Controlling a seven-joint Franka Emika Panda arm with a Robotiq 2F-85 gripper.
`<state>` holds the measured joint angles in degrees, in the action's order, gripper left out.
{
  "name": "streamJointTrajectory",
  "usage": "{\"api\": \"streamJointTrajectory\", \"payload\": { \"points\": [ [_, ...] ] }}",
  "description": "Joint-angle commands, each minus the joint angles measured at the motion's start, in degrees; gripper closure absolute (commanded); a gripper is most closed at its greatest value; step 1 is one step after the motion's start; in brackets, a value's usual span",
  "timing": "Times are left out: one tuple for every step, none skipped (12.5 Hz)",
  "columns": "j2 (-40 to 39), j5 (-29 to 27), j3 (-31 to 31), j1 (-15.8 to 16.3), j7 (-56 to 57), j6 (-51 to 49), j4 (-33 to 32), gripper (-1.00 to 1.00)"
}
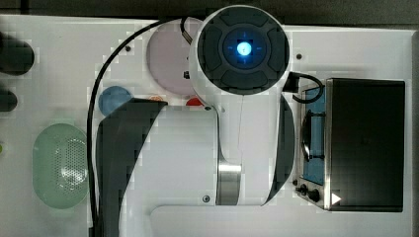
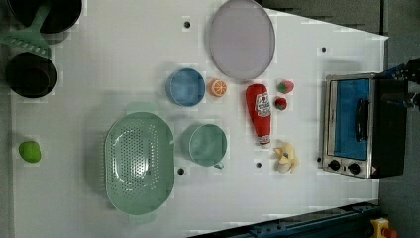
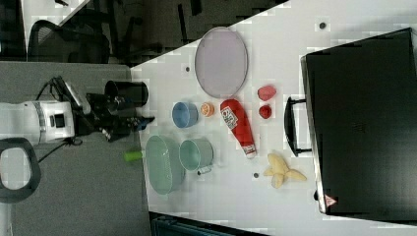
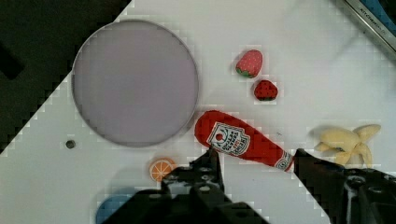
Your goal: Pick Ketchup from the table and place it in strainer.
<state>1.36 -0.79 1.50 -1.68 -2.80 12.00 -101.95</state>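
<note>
The Ketchup (image 2: 259, 114) is a red soft bottle with a white label, lying flat on the white table between the orange slice and two strawberries. It also appears in the right view (image 3: 238, 125), and its red end peeks out from under the arm in the top view (image 1: 194, 102). The strainer (image 2: 138, 163) is a pale mint-green perforated oval basin, standing empty toward the left view's lower left (image 1: 59, 165) (image 3: 164, 164). My gripper (image 4: 257, 163) hangs well above the table, open, its dark fingertips (image 4: 212, 163) standing either side of the Ketchup (image 4: 243, 142) below. Nothing is between them.
A lilac plate (image 2: 241, 39), a blue bowl (image 2: 185, 87), an orange slice (image 2: 217, 88) and a green cup (image 2: 208, 145) surround the bottle. Two strawberries (image 2: 282, 94) and a peeled banana (image 2: 287, 157) lie toward the toaster oven (image 2: 356, 124). A lime (image 2: 29, 151) and black pots (image 2: 30, 74) are at the left view's left.
</note>
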Motion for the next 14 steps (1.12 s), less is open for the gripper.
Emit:
{"api": "streamJointTrajectory", "payload": {
  "points": [
    [11.4, -1.0, 3.2, -6.2, 1.9, -8.8, -4.4, -0.58],
    [11.4, -1.0, 3.3, -6.2, 1.9, -8.7, -4.5, -0.80],
    [11.2, -1.0, 3.4, -6.2, 1.9, -8.6, -4.6, -1.00],
    [10.7, -1.0, 3.5, -6.1, 2.5, -8.0, -5.0, -1.00],
    [9.9, -1.0, 3.7, -6.1, 3.0, -7.3, -5.5, -1.00],
    [8.9, -1.0, 4.0, -6.1, 3.6, -6.3, -6.3, -1.00],
    [7.8, -1.0, 4.3, -6.1, 4.1, -5.1, -7.0, -1.00],
    [6.6, -1.0, 4.5, -6.0, 5.2, -3.8, -7.7, -1.00],
    [5.2, -1.0, 4.9, -6.0, 7.2, -2.5, -8.5, -1.00],
    [3.8, -1.0, 5.2, -5.9, 10.0, -1.0, -9.3, -1.00],
    [2.3, -1.0, 5.6, -5.9, 13.6, 0.6, -10.2, -1.00],
    [1.0, -1.0, 6.0, -5.8, 17.6, 2.6, -11.1, -1.00],
    [-0.3, -1.0, 6.4, -5.8, 22.0, 5.0, -12.2, -1.00],
    [-1.4, -1.0, 6.7, -5.7, 26.2, 7.6, -13.3, -1.00]
  ]
}}
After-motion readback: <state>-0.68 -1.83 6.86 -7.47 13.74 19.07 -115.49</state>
